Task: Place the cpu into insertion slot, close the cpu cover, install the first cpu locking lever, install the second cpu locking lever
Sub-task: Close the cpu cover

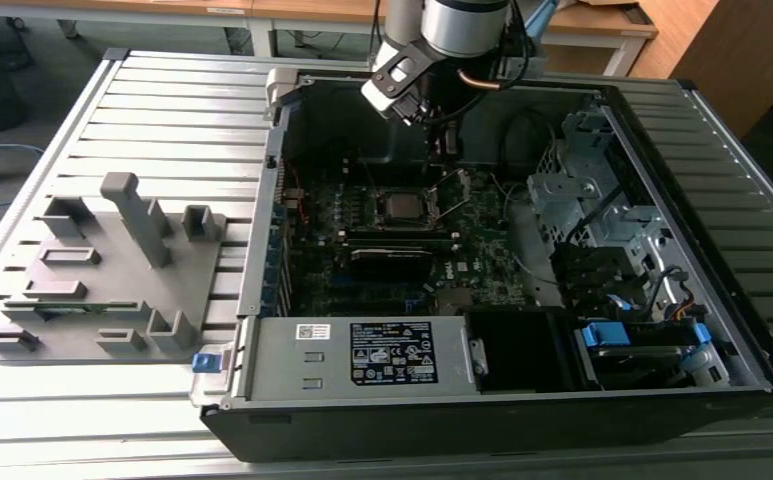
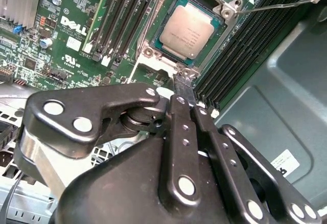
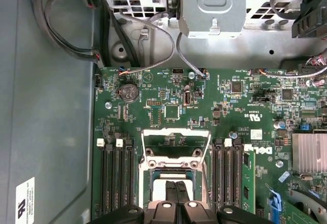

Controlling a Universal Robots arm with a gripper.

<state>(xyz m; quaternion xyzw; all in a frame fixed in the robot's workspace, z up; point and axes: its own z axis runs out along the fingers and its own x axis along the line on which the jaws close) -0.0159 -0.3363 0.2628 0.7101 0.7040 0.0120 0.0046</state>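
Reaching down into an open computer case (image 1: 269, 130), the robot arm hangs its gripper (image 1: 442, 150) over the far part of the green motherboard (image 1: 359, 270). The case lies on its side on a slatted metal table (image 1: 159, 100). A grey moulded fixture (image 1: 93, 270) sits well apart from it, on the exterior view's left.

In both wrist views the gripper's (image 2: 185, 83) two dark fingers (image 3: 171, 193) are pressed together with nothing between them. Their tips hover just beside one edge of the insertion slot (image 2: 159, 17).

The cpu (image 2: 190, 30), a flat square with a dull silver top, lies seated in that slot, level with the silvery rim. The cpu cover (image 3: 177, 132), a thin metal frame with a cut-out centre, is swung open on the same side of the slot as the gripper, and the board shows through its opening. Long black memory slots (image 2: 122, 15) run along both sides of the socket.
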